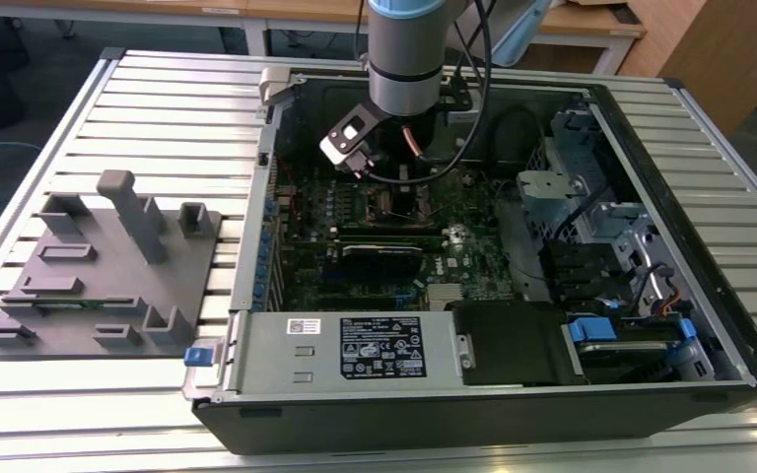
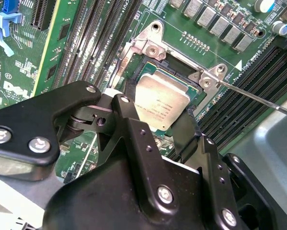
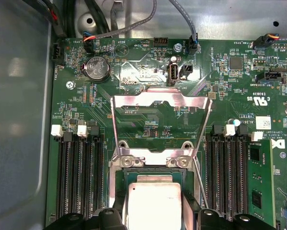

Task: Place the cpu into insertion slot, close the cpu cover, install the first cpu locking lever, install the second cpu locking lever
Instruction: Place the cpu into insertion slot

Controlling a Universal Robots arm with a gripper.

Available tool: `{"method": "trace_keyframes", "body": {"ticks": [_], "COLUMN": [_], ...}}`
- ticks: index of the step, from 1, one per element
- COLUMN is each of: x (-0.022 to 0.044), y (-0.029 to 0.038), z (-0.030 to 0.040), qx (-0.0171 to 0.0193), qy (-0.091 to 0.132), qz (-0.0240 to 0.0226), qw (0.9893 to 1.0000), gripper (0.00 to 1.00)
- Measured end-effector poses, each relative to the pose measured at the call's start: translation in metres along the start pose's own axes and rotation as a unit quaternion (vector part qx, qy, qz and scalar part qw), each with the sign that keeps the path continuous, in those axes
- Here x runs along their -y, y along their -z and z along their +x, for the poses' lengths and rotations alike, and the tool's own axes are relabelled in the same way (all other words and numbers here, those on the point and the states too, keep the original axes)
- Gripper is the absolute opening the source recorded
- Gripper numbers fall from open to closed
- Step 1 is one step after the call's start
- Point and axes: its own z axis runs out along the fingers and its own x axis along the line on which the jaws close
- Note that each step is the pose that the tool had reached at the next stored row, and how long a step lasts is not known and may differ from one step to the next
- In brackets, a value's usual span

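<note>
Your gripper (image 2: 158, 112) has its fingers (image 2: 125, 112) closed on two opposite edges of the chip (image 2: 162, 98). The chip lies level in or just over the socket (image 2: 174, 61); I cannot tell which. In the exterior view that spot is toward 12 o'clock from the grey power box (image 1: 352, 350). The cover (image 3: 191, 103) stands open. Treat the chip as light, stiff and probably fragile underneath: hold it by the edges only.
</note>
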Motion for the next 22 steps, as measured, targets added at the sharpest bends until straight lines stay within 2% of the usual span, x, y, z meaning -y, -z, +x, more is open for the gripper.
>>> {"method": "trace_keyframes", "body": {"ticks": [6,10,22], "x": [0.0,-0.0002,-0.0001], "y": [0.0,0.0026,0.0016], "z": [0.0,0.0,-0.0002], "qx": [-0.0001,0.0,-0.0001], "qy": [0.0,0.0,0.0], "qz": [0.0,0.0,-0.0001], "qw": [1.0,1.0,1.0], "gripper": [0.54,0.54,0.54]}}
